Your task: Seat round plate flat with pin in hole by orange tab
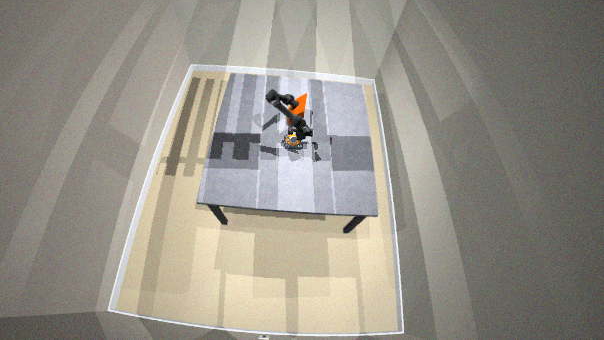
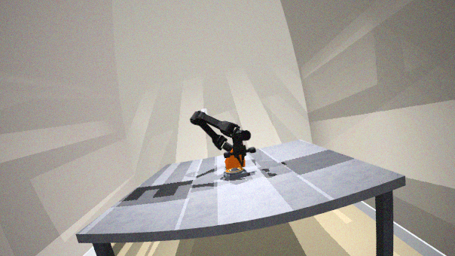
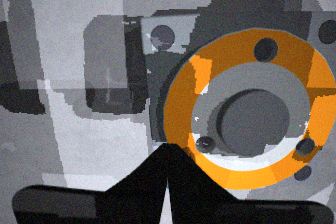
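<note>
The round plate (image 3: 245, 179) (image 2: 234, 171) has an orange outer ring and a pale inner area around the dark round post (image 3: 255, 121). It lies over the grey square base (image 3: 185, 34), which has dark corner holes. The plate shows three dark round spots: at its top, lower left and lower right. I cannot make out the pin or the orange tab, nor tell which spot is the hole beside the tab. My gripper (image 3: 169, 150) (image 2: 242, 165) is shut and empty. In the wrist view its tips overlap the plate's lower left rim; whether they touch it is unclear.
An orange upright panel (image 1: 300, 104) stands behind the base, near the arm (image 1: 285, 109). The base stands on the grey table (image 1: 295, 187) (image 2: 256, 205), well back from its front edge. Arm shadows and pale light bands cross the tabletop and the plate.
</note>
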Controlling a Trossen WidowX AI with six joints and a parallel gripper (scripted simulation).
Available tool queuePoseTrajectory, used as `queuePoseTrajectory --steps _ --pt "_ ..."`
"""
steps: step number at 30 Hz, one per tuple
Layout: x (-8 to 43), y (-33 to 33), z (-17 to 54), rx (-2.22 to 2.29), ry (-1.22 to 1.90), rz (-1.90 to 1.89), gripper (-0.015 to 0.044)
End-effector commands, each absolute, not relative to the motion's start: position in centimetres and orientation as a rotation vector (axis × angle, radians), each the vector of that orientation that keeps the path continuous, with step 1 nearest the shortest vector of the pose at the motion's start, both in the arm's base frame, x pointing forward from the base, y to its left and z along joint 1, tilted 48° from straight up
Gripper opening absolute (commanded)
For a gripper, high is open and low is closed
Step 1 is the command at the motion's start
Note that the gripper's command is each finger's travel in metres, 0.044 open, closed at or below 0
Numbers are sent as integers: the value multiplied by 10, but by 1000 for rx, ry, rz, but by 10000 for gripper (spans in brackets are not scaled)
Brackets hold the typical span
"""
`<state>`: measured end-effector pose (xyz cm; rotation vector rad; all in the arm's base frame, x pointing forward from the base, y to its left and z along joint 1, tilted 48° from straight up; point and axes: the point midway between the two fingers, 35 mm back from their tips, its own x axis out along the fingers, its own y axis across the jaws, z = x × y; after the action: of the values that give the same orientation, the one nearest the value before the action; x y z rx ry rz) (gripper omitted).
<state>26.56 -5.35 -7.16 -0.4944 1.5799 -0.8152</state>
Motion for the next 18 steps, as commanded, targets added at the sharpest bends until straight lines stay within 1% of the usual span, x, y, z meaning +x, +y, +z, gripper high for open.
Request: queuePoseTrajectory --steps 1,18 --pt "257 -55 -70 -495 1594 -819 0" --pt "247 -58 -66 -495 1594 -819 0"
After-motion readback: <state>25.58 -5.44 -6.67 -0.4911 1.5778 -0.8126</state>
